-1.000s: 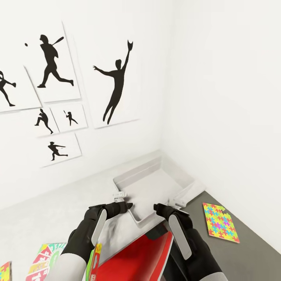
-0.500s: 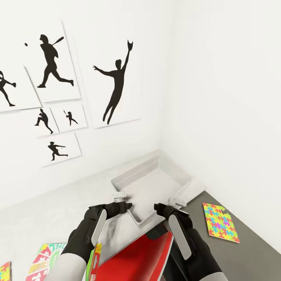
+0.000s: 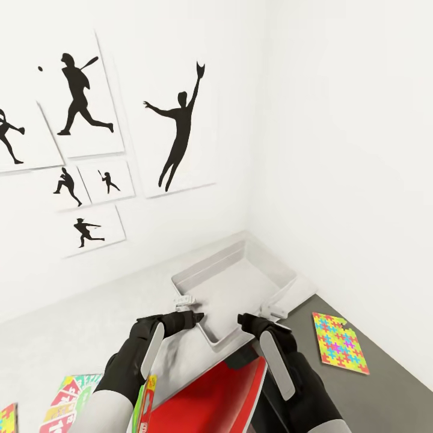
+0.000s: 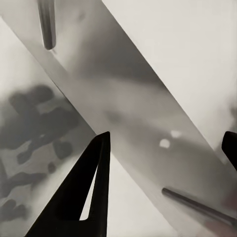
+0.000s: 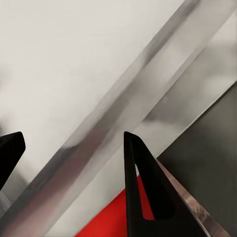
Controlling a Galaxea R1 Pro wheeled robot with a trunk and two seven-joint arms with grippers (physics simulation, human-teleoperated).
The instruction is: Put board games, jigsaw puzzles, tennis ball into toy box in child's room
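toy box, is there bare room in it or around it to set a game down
The toy box floor looks bare between its walls. The table is open between the box and the Skip-Bo box. It is crowded at the near rim: left gripper, right gripper, red box.

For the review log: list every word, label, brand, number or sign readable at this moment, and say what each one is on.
No text reads cleanly in these pictures.
Skip-Bo box, head view, lower left: red and green printed lettering, too small and cropped to read.
Red box between the arms: no lettering visible on the face shown.
Jigsaw puzzle: interlocking-piece pattern, no words.
Wall posters: black baseball silhouettes, no words.
Toy box: plain grey, unmarked.
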